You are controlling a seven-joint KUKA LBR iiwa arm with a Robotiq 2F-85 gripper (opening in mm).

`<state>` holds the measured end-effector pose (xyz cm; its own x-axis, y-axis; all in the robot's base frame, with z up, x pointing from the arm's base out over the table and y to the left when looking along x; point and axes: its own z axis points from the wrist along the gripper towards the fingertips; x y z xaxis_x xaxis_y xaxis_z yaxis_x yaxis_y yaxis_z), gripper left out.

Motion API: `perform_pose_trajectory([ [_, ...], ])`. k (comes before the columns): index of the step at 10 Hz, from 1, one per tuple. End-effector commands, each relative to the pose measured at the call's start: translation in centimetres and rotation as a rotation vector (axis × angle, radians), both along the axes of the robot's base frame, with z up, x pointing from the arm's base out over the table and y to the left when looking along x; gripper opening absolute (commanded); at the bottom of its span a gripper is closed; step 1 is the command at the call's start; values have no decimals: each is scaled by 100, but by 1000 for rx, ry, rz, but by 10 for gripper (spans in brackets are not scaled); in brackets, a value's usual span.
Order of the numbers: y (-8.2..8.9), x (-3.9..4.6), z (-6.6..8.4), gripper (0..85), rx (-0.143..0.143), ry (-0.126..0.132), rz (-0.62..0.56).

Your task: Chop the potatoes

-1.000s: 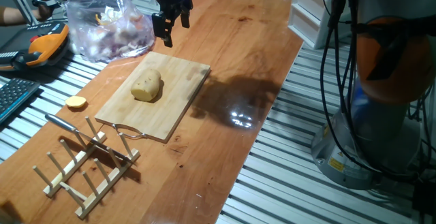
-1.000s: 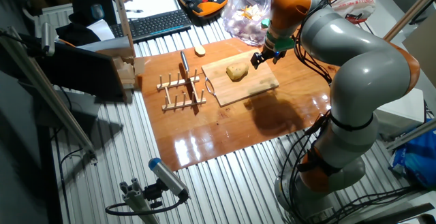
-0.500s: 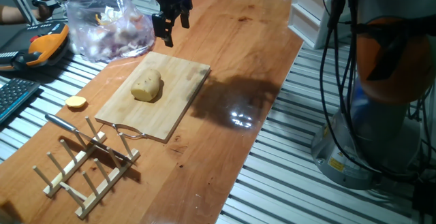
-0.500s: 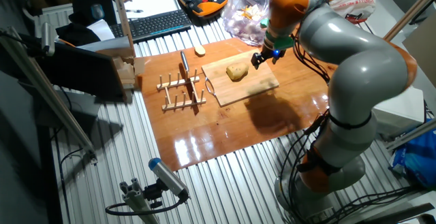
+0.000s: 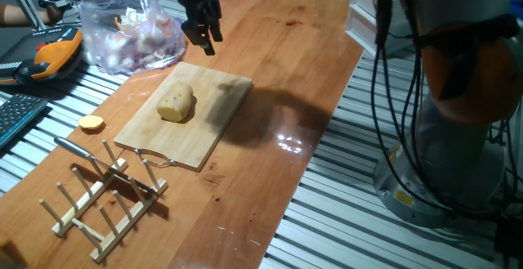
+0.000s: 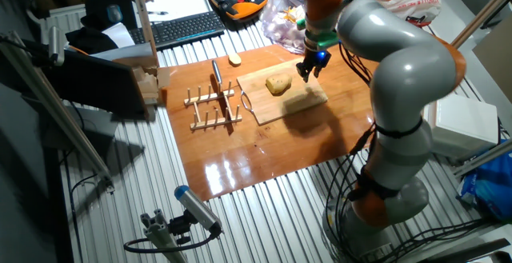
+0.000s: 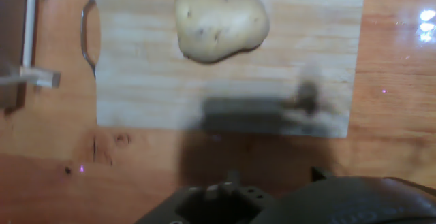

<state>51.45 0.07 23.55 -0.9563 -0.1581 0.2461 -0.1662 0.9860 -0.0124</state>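
Observation:
One pale yellow-tan potato [image 5: 176, 103] lies with one end cut off on the wooden cutting board [image 5: 214, 97], toward the board's far left part. The other fixed view shows the same potato [image 6: 278, 85] on the board [image 6: 300, 103]; in the hand view the potato [image 7: 219, 23] is at the top, on the board [image 7: 150, 81]. My gripper [image 5: 203, 37] hangs above the table just past the board's far edge, apart from the potato. It is open, with nothing between its fingers. From the other side the gripper [image 6: 309, 69] hovers right of the potato. The hand view shows the fingers at the bottom.
A knife [image 5: 83, 150] rests on a wooden peg rack [image 5: 105, 199] near the board's handle end. A small orange-yellow slice [image 5: 91, 123] lies left of the board. A clear plastic bag [image 5: 135, 32] of reddish lumps stands behind the gripper. The table's right edge [image 5: 327, 130] drops to slatted flooring.
The arm has swung and the wrist has turned, with the gripper's fingers staying in about the same place. Its shadow now falls across the board. The potato has not moved.

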Motion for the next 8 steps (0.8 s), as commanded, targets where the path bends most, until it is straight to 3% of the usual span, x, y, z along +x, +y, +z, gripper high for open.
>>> perform_pose_trajectory([
  [1, 0, 0, 0, 0, -11, 76, 0],
  [5, 2, -2, -1, 0, -22, 61, -37],
  [8, 2, 0, 0, 0, -24, 64, -44],
])
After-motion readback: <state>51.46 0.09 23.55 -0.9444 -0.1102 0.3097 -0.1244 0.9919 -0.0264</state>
